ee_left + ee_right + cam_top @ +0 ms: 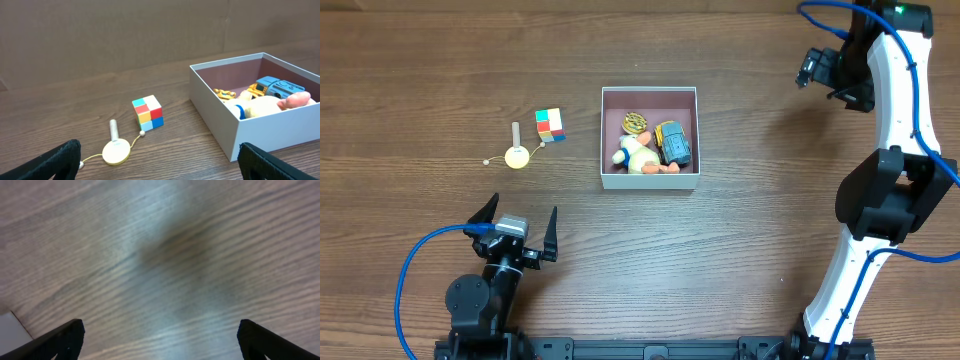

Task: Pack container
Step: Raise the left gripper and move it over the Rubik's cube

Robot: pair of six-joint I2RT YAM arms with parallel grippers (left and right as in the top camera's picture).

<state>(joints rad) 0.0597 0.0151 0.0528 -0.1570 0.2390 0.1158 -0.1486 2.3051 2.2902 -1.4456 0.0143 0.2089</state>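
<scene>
The container [649,182] lies ahead and to the right of my left claw [524,212], well apart from it. It holds a white-and-orange soft toy [638,155], a blue-and-yellow toy car [673,143] touching it, and a small yellow piece [635,122]. Both claws are spread wide and grip nothing. My right claw [160,342] hangs over bare table [175,255]. The colour cube [549,124] and yellow disc [517,156] lie loose just ahead of my left claw, so I reckon that arm should fetch them.

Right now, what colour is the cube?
Cube: red, blue, orange, white squares. Clearest in left wrist view.
</scene>
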